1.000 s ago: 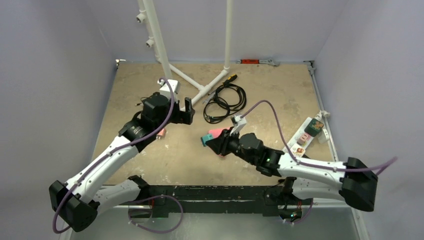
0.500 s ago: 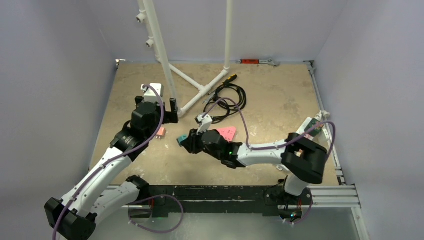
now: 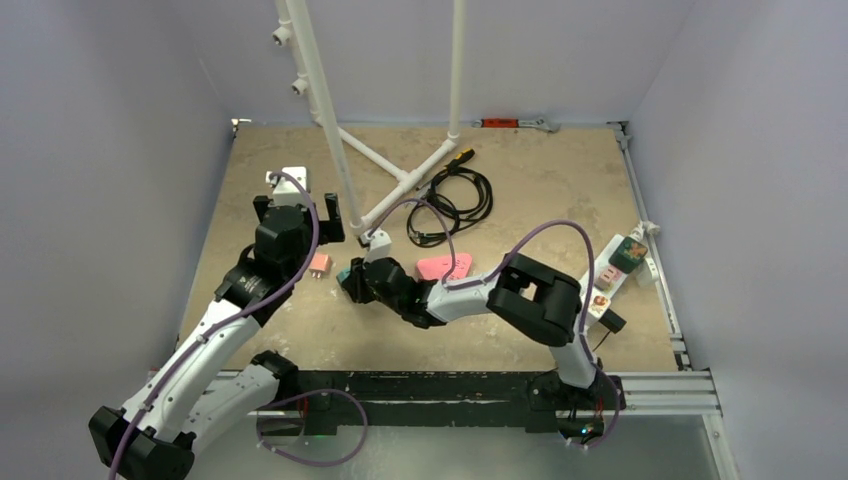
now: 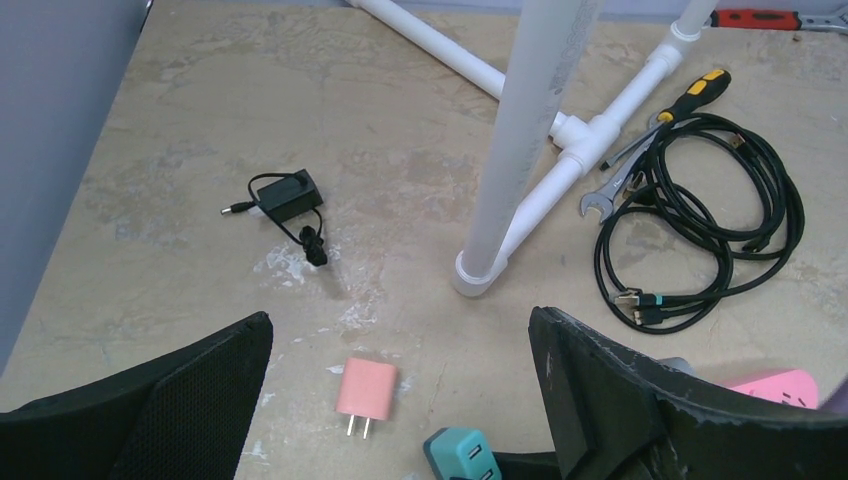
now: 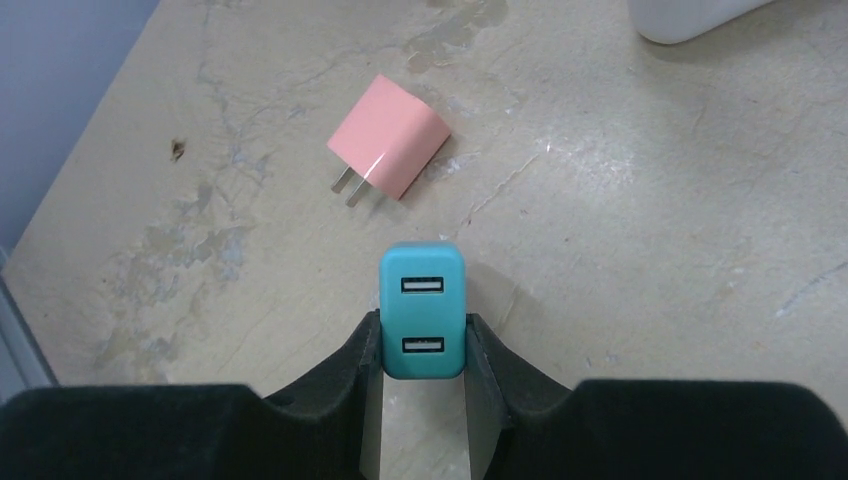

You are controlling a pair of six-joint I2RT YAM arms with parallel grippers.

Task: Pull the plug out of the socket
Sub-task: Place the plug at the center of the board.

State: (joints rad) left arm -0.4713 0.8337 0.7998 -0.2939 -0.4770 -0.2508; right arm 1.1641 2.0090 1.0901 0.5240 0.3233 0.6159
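My right gripper point(image 5: 423, 335) is shut on a teal two-port USB plug point(image 5: 423, 310), holding it by its sides just above the table. From above, that teal plug point(image 3: 347, 275) is left of the pink socket block point(image 3: 445, 267) and apart from it. A loose pink plug point(image 5: 390, 135) lies prongs-out on the table close to the teal one. My left gripper point(image 4: 400, 325) hangs open above the pink plug point(image 4: 366, 390), with nothing between its fingers. The teal plug point(image 4: 462, 455) and a corner of the pink socket point(image 4: 780, 385) show low in the left wrist view.
A white pipe frame point(image 3: 400, 185) stands at the back centre. A coil of black cables point(image 3: 450, 205), a yellow-handled screwdriver point(image 3: 462, 157) and a wrench point(image 4: 600, 190) lie beside it. A small black adapter point(image 4: 290, 192) lies at the left. A white power strip point(image 3: 620, 268) with plugs sits by the right wall.
My right arm has swung left with the teal plug, away from the pink socket and toward the pink plug. My left gripper has drawn back to the left, still open.
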